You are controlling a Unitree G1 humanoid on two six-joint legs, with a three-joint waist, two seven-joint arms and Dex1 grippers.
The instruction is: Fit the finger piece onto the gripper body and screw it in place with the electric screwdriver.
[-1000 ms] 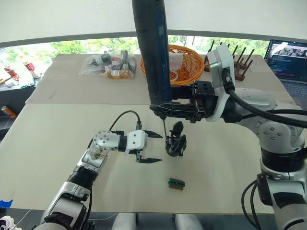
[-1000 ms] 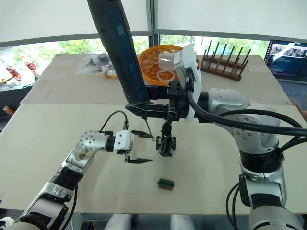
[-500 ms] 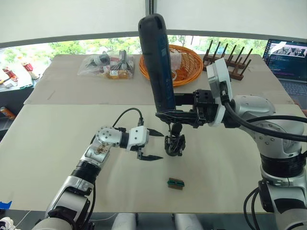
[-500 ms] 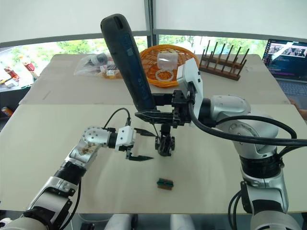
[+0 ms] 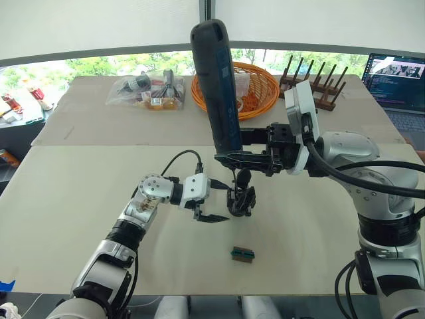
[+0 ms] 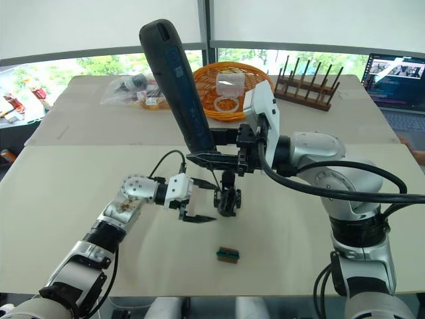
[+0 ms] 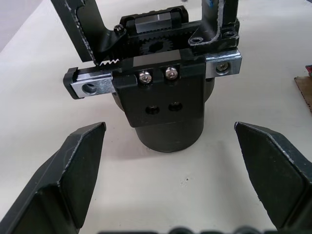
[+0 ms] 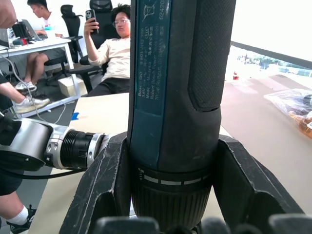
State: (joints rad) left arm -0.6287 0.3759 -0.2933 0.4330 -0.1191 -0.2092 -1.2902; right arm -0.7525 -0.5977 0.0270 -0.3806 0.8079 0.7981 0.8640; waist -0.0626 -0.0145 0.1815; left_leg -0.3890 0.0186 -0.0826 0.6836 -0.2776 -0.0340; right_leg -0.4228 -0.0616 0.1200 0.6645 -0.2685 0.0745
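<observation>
Right gripper (image 5: pixel 234 158) is clamped around the electric screwdriver (image 5: pixel 217 86), both black fingers pressed against the barrel just above its ribbed collar, as the right wrist view shows. That big dark blue tool stands nearly upright, its rounded end leaning slightly toward eleven o'clock, its thin bit pointing down at the gripper body (image 5: pixel 242 199) on the table (image 5: pixel 66 206). Whether the bit actually touches the assembly, I cannot tell.

Over at nine o'clock from that assembly, the left gripper (image 5: pixel 217 201) sits spread wide, one finger high, one low, tips just beside the gripper body and not touching it. From the left wrist view the gripper body (image 7: pixel 165 92) stands between the two open fingers (image 7: pixel 68 180), round base down on the table, two bright screws showing on its front block and a toothed rack across the top.

At six o'clock from the assembly, a small green-and-black block (image 5: pixel 244 254) lies flat on the table, apart from everything. The finger piece I cannot pick out for certain.
</observation>
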